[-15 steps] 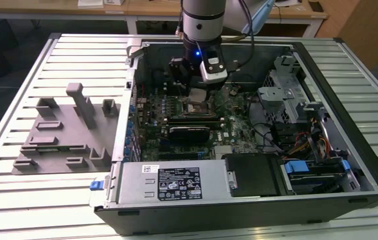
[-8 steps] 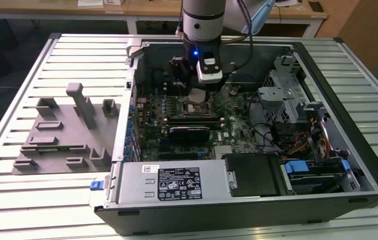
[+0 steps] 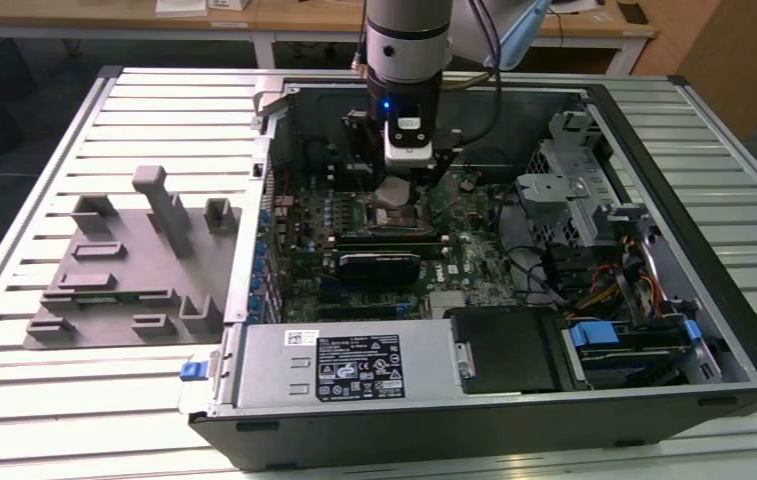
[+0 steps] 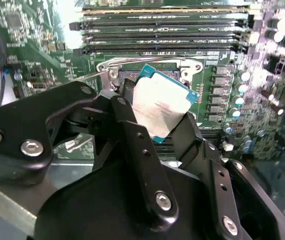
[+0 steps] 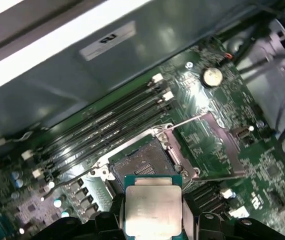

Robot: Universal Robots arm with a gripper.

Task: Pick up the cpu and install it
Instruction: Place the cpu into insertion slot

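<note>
The pick-up half of the job looks done. The end effector (image 4: 157, 117) is closed on the cpu (image 4: 163, 106), with a black finger (image 4: 127, 107) pressed against each of two opposite edges, and the shiny metal top faces up between them. The exterior view shows the arm reaching down into the open computer case (image 3: 738, 330), which lies on its side on the slatted tabletop (image 3: 31, 400), with the end effector low over the green board.

The socket (image 5: 143, 161) is the place to judge from. In the first wrist view its dark square bed lies bare, and nothing sits in it. Its metal bracket (image 5: 217, 145) is swung open to one side of the socket, and a thin lever stands clear of it. The memory slots (image 5: 107, 125) run in a row just beyond the socket, on the side away from the end effector.

The cpu sits just short of the socket and overlaps its near edge in both wrist views, so it is not seated. It seems to hang a little above the socket rather than touch it, though the angle makes the gap hard to judge.

What is left, by this reading, is the whole install: the chip is not lined up over the bed or set down in it, and the bracket is not closed over it.
</note>
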